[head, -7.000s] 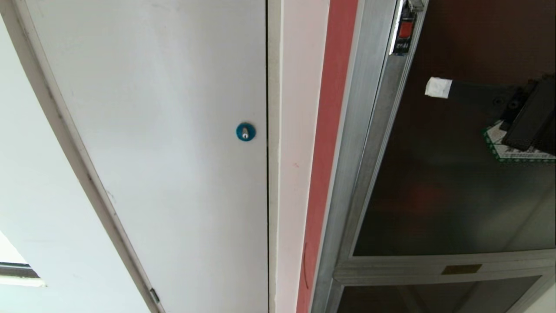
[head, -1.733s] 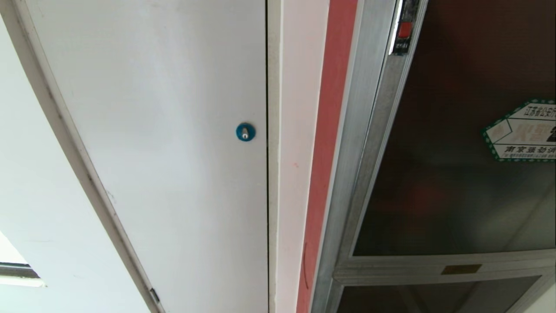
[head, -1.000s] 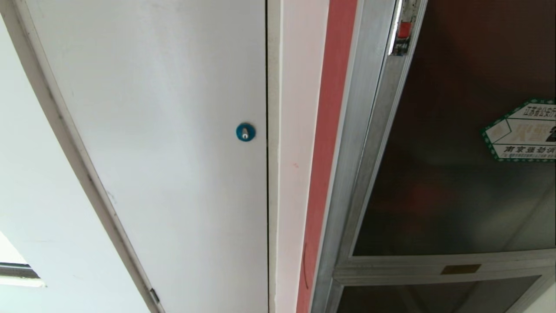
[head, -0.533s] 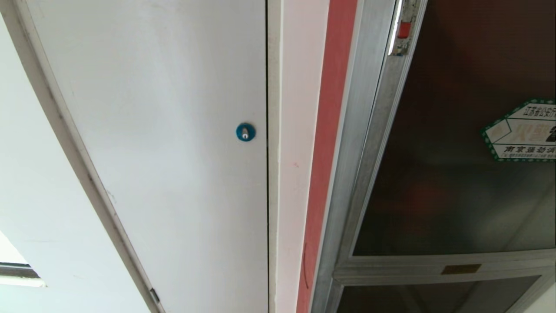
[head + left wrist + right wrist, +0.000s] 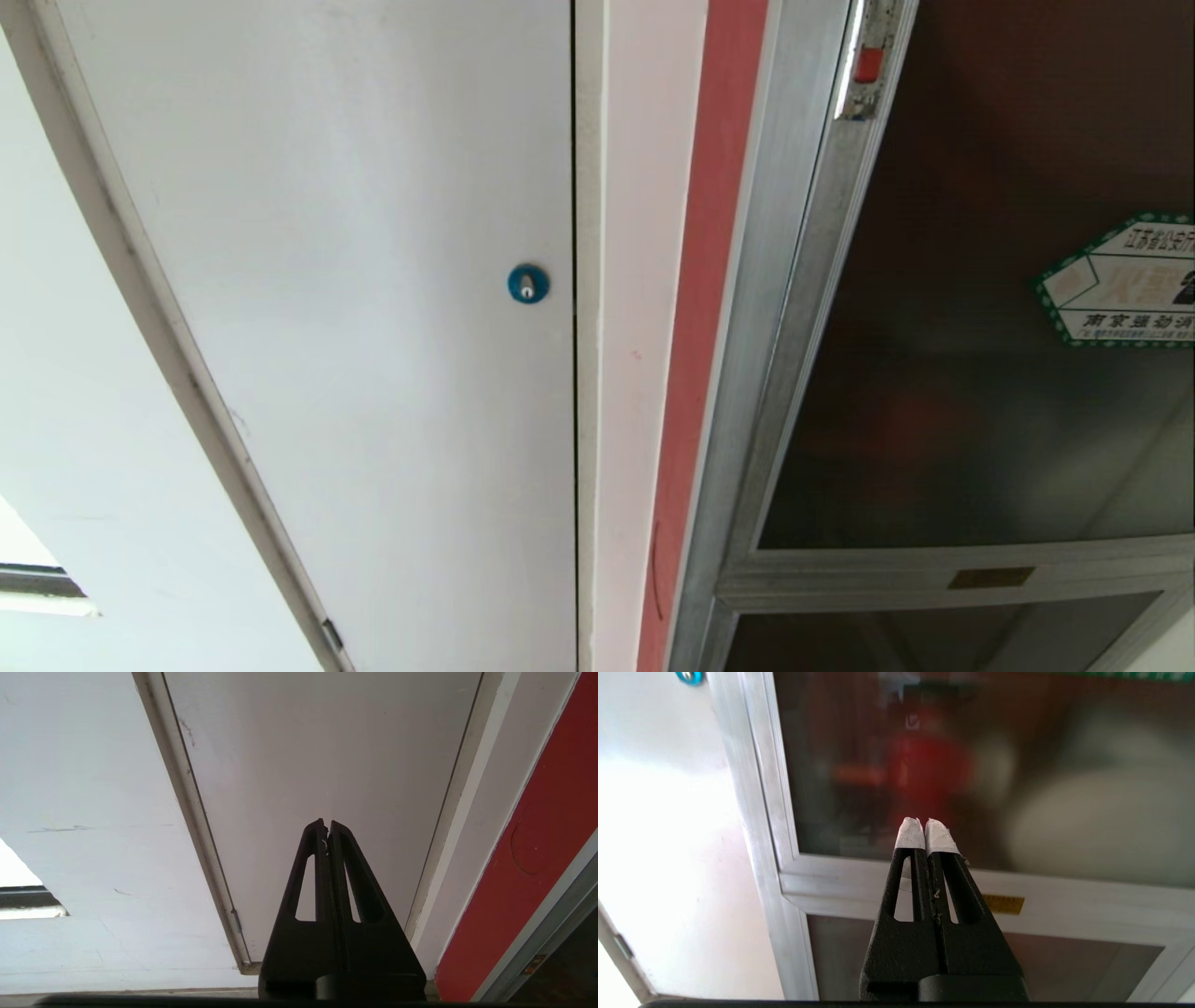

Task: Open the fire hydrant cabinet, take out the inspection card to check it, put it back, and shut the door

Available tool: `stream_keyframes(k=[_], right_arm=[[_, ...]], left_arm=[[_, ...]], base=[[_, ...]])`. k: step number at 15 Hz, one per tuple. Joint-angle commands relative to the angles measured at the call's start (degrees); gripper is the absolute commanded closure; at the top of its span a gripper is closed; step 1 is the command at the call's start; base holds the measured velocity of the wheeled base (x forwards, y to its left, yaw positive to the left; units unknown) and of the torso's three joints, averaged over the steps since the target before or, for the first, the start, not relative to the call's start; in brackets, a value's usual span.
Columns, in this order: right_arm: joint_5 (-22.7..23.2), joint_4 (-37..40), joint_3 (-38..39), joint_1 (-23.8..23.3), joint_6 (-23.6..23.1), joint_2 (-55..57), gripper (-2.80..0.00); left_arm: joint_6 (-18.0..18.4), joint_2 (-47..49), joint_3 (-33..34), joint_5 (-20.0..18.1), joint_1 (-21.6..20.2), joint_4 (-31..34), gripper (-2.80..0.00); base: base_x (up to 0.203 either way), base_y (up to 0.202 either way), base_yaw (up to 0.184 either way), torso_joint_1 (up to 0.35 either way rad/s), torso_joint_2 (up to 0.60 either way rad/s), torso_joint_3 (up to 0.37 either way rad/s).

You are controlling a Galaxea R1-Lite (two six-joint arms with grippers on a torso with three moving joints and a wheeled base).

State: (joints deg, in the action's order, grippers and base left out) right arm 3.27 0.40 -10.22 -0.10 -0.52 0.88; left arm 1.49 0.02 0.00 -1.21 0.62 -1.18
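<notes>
The fire hydrant cabinet [image 5: 775, 327] stands at the right, framed in silver aluminium. Its door [image 5: 980, 392] is a dark glass panel lying flat in the frame, with a green-bordered sticker [image 5: 1120, 285] and a small red latch [image 5: 869, 65]. A blurred red shape [image 5: 929, 765] and a pale roll [image 5: 1087, 821] show behind the glass. The inspection card is hidden. My right gripper [image 5: 924, 828], white-taped at the tips, is shut and empty, low before the door's bottom rail and apart from it. My left gripper [image 5: 326, 826] is shut and empty, facing the white door. Neither shows in the head view.
A plain white door [image 5: 373, 327] with a blue round lock [image 5: 527, 283] fills the left. A red wall strip [image 5: 695, 327] runs between it and the cabinet. Below the door's rail with a brass plate [image 5: 991, 578] sits a smaller glass panel [image 5: 887, 644].
Seven seconds ago my right gripper was up at the glass beside the sticker; it has since left the head view. The door's latch edge has settled slightly towards the frame.
</notes>
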Motion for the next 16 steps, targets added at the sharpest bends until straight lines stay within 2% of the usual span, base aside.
stream_keyframes(k=[1, 5, 11, 13, 16], right_arm=[[-0.34, -1.68, 4.41, 0.01, -0.16, -0.88, 0.00], [-1.87, -6.02, 10.36, 0.01, -1.23, -0.88, 0.00], [-3.18, -0.94, 10.40, 0.01, -0.41, -0.88, 0.00], [-3.18, -0.97, 10.32, 0.01, 1.39, -0.88, 0.00], [-3.18, -1.02, 10.31, 0.01, 1.58, -0.86, 0.00]], left_arm=[[0.01, -0.02, 0.70, -0.02, -0.01, 0.01, 0.00], [0.01, -0.02, 0.70, -0.02, -0.01, -0.05, 0.00], [0.01, 0.05, 0.70, -0.02, -0.01, -0.04, 0.00], [0.01, 0.06, 0.70, -0.02, -0.01, -0.02, 0.00], [0.01, -0.01, 0.70, -0.02, -0.01, 0.04, 0.00]], base=[[0.000, 0.000, 0.000, 0.000, 0.00, 0.000], [0.000, 0.000, 0.000, 0.000, 0.00, 0.000], [0.000, 0.000, 0.000, 0.000, 0.00, 0.000], [0.000, 0.000, 0.000, 0.000, 0.00, 0.000], [0.000, 0.000, 0.000, 0.000, 0.00, 0.000]])
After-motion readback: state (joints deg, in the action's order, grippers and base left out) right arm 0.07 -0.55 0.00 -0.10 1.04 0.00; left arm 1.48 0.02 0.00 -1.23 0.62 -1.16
